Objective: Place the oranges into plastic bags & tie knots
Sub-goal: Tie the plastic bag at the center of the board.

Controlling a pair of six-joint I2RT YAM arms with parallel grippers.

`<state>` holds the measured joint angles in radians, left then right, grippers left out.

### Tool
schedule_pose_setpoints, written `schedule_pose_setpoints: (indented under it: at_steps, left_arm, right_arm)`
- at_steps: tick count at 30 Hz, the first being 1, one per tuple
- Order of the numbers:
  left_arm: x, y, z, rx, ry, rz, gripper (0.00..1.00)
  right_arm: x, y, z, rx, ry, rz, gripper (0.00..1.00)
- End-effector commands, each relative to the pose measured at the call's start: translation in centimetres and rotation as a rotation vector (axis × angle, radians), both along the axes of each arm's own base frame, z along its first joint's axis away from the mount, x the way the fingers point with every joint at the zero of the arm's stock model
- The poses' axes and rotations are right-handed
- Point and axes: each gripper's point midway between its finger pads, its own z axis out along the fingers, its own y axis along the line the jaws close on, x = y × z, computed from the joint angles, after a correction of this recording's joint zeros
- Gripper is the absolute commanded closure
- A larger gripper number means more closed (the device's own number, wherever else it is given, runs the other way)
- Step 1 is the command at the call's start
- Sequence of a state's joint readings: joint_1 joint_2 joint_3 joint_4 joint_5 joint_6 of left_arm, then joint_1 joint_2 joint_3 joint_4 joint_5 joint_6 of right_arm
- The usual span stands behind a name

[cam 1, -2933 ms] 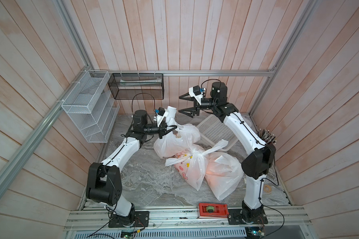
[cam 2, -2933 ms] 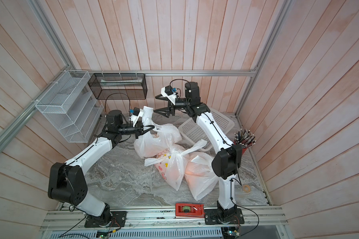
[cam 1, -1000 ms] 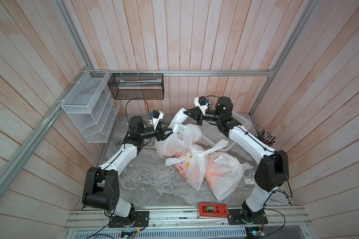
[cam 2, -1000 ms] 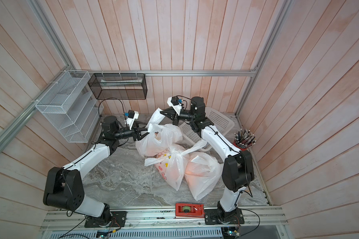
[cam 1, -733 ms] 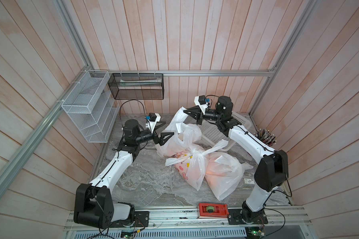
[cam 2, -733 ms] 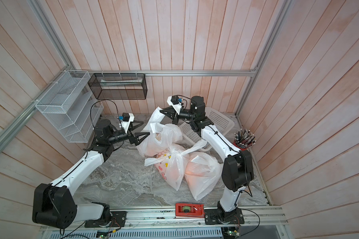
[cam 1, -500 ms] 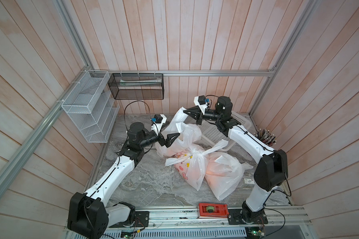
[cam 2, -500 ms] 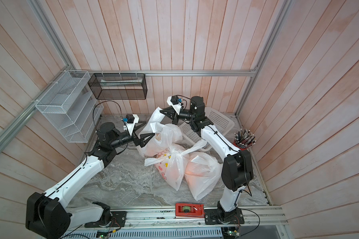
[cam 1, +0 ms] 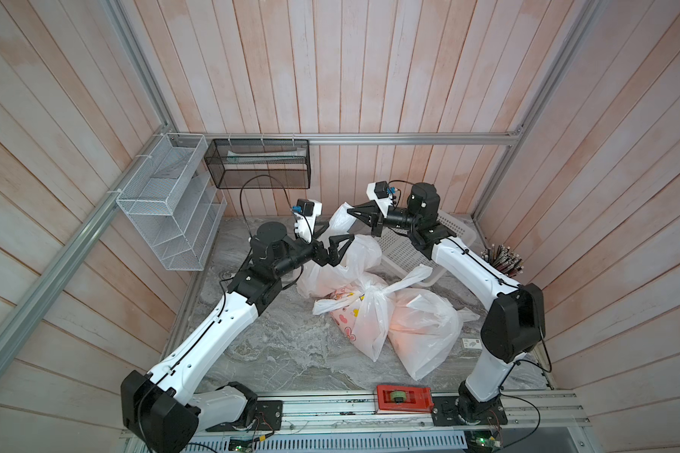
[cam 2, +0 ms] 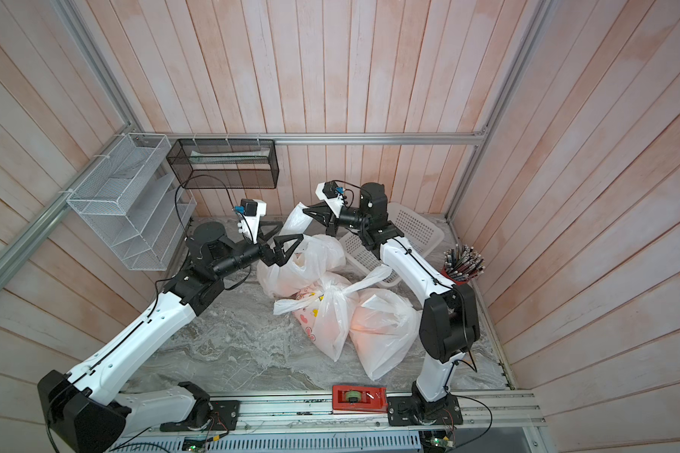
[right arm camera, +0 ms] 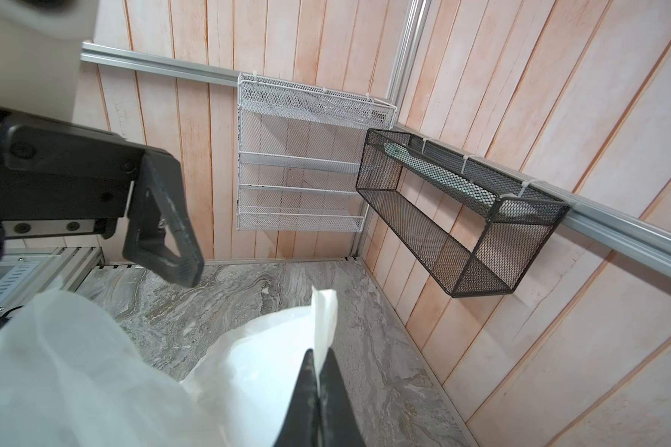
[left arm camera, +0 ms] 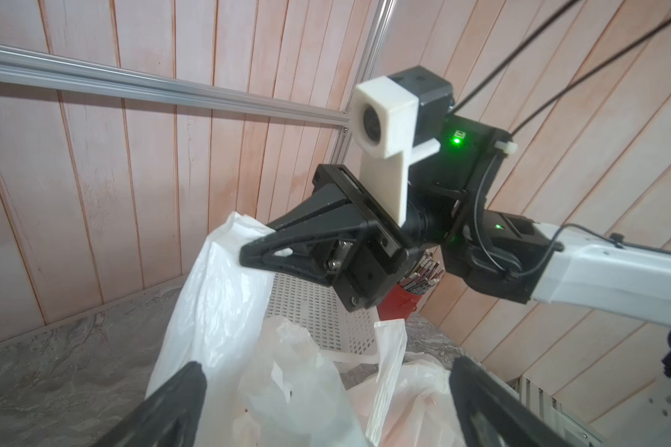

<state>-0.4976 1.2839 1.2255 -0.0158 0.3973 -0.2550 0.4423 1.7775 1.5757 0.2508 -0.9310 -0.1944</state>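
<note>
Nearest, well in front of the white perforated basket (cam 1: 409,245), two filled plastic bags lie on the table (cam 1: 275,345). One is a printed bag (cam 1: 354,325) closed by a knot (cam 1: 364,297). Touching it is a plain bag (cam 1: 424,333), and the oranges (cam 1: 403,327) inside show only as a warm tint through the film. The step in hand looks to be tying the third bag (cam 1: 342,270), which sits just left of the basket with its mouth not yet knotted.

To do this well, the left gripper (cam 2: 289,230) should come down on the crumpled film that looks like the free handle (left arm camera: 287,344). It should pinch low, near the bag's mouth, and take the strap alone, not the bag wall. The right arm should hold its strap raised and taut so the two can be crossed. Pulls should be slow: the film is thin, and the fruit could roll the bag against the basket.

The left gripper stands with its jaws spread fully apart, empty, hovering over the bag's mouth left of the basket. I cannot tell whether a finger brushes the film. Farther back, the right gripper (right arm camera: 314,362) has its jaws pressed together on the bag's second handle (right arm camera: 324,309), lifting it above the bag, left of the basket's far end.
</note>
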Motion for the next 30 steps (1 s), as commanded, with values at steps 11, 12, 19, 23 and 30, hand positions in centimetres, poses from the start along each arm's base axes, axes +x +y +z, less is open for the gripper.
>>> schedule_pose_setpoints:
  at_steps: [11,12,19,23,30]
  left_arm:
    - [2.7,1.6,-6.3,0.3,0.087,0.021,0.0]
    - [3.0,2.1,-6.6,0.309,0.092,0.037,0.0]
    - [3.7,3.3,-7.4,0.327,0.074,0.001,0.0]
    - [3.9,3.7,-7.3,0.307,0.042,-0.065,0.0]
    - [3.2,2.7,-7.7,0.278,-0.008,-0.234,0.01]
  right_arm:
    - [-0.3,0.3,0.5,-0.006,-0.017,0.002,1.0]
    - [-0.3,0.3,0.5,-0.007,-0.017,0.003,1.0]
    - [-0.8,0.4,0.6,-0.006,-0.019,0.034,1.0]
    - [-1.3,0.4,0.9,-0.002,-0.012,0.065,1.0]
    - [-1.6,0.4,1.6,0.016,-0.019,0.075,1.0]
